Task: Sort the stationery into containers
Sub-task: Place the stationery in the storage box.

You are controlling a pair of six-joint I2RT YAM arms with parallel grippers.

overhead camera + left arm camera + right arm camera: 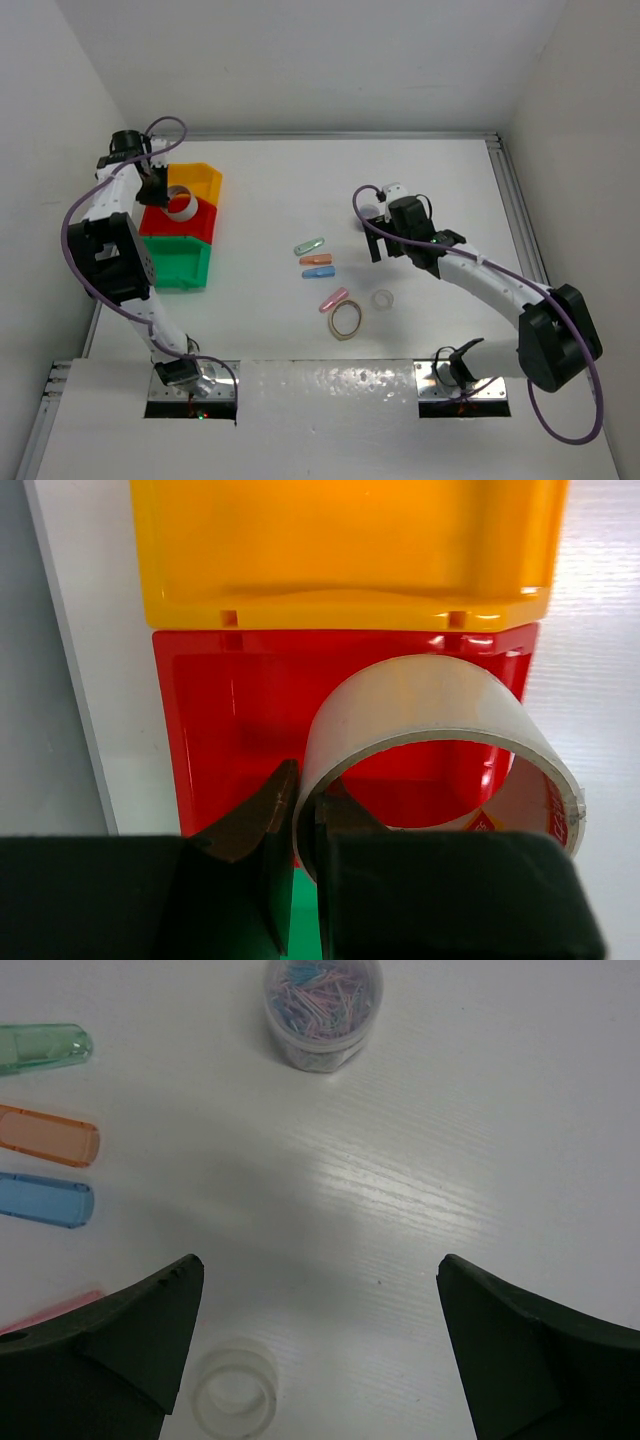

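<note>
My left gripper (305, 800) is shut on the wall of the grey tape ring (430, 695), which hangs over the red bin (230, 700). The yellow-orange bin (340, 550) sits just beyond it, and the green bin (180, 265) is nearest the arms. My right gripper (320, 1260) hovers open over bare table with nothing between its fingers. A small whitish ring (235, 1395) lies by its left finger. Green (40, 1048), orange (48, 1135), blue (45, 1200) and pink (50, 1310) capsules lie to the left. A small round tub (322, 1010) stands ahead. The tan band ring (346, 320) lies mid-table.
The three bins stand stacked in a column along the left wall. A metal rail (515, 210) runs along the table's right edge. The right arm's cable (365, 195) loops above its wrist.
</note>
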